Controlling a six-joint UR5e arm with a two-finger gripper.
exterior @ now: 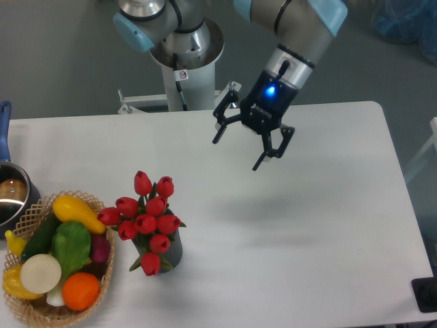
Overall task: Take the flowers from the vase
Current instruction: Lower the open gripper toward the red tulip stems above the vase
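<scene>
Claw (239,152) hangs high over the desk (328,225) with fingers spread wide and nothing in them — well apart from the flowers (146,217), which stand bunched upright in the vase (172,251) just beside the produce basket (102,287), stems tucked inside.

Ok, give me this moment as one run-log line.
phase: approach | gripper: open, empty, above table, right of and behind flowers | flowers: in vase, untouched | basket: left of vase

Open hand (237,150) above table, flowers (146,217) in vase (170,249)
</scene>
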